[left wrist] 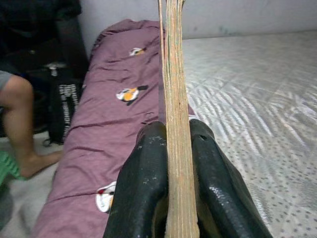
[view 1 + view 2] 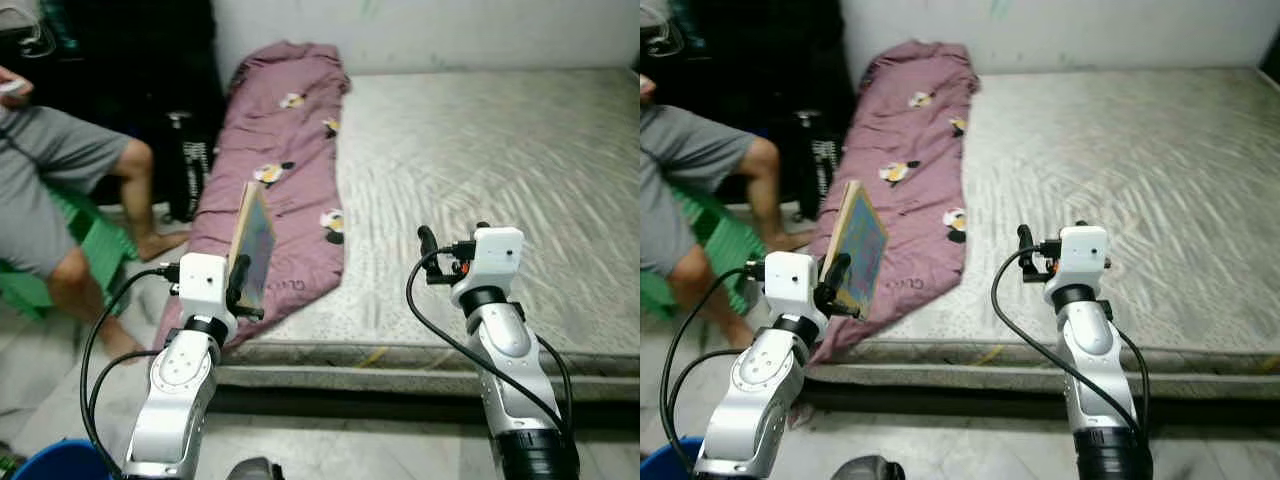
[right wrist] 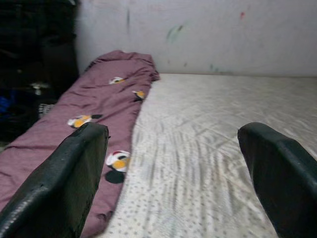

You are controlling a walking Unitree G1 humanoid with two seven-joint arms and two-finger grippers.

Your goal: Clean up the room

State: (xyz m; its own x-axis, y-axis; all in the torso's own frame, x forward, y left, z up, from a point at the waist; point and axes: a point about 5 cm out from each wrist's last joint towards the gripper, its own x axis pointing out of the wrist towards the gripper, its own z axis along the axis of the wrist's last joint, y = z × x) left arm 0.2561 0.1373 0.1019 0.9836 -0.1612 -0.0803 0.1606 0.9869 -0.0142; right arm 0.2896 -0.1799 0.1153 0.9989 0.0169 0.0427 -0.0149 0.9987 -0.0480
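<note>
My left gripper (image 2: 240, 285) is shut on a thin book (image 2: 253, 243) with a blue-green cover, held upright above the near left corner of the mattress (image 2: 480, 180). In the left wrist view the book's page edge (image 1: 176, 124) runs straight up between the two black fingers (image 1: 141, 193). My right gripper (image 2: 428, 255) is open and holds nothing; it hovers over the mattress's near edge. In the right wrist view its fingers (image 3: 64, 183) stand wide apart. A mauve blanket (image 2: 280, 150) with small cartoon prints lies along the mattress's left side.
A person (image 2: 60, 180) in grey sits on a green chair (image 2: 95, 245) at the left, bare legs stretched toward the mattress. A black bag (image 2: 188, 165) stands between the person and the blanket. A blue bin rim (image 2: 55, 462) shows at the bottom left.
</note>
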